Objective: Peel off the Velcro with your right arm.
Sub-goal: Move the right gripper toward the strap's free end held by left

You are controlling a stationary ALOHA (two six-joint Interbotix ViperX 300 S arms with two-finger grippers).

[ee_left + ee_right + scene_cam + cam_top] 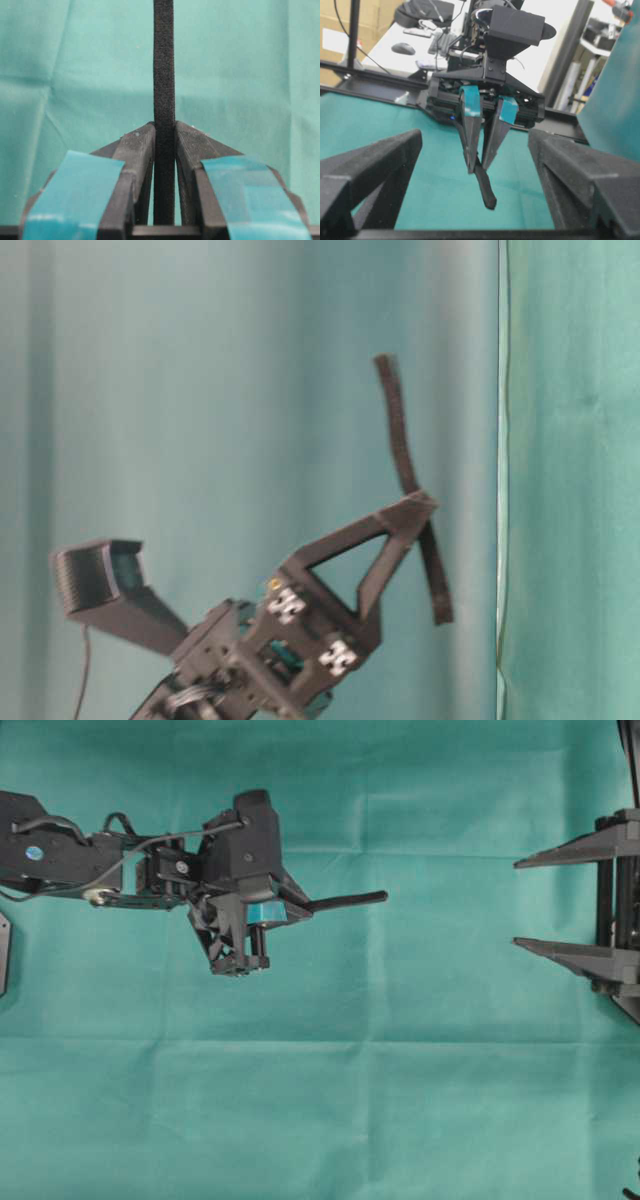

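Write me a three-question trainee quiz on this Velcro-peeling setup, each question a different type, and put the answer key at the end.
1. True or false: the left pincer is shut on the Velcro.
2. Multiple choice: the right pincer is
A. shut on the strip
B. open and apart from the strip
C. resting flat on the green cloth
3. Short answer: in the overhead view, toward which side does the strip's free end stick out from the left pincer?

Key:
1. True; the teal-taped fingers clamp it between them.
2. B; its plain dark fingers stand wide at the right edge, with bare cloth between them and the strip.
3. To the right, toward the right pincer.
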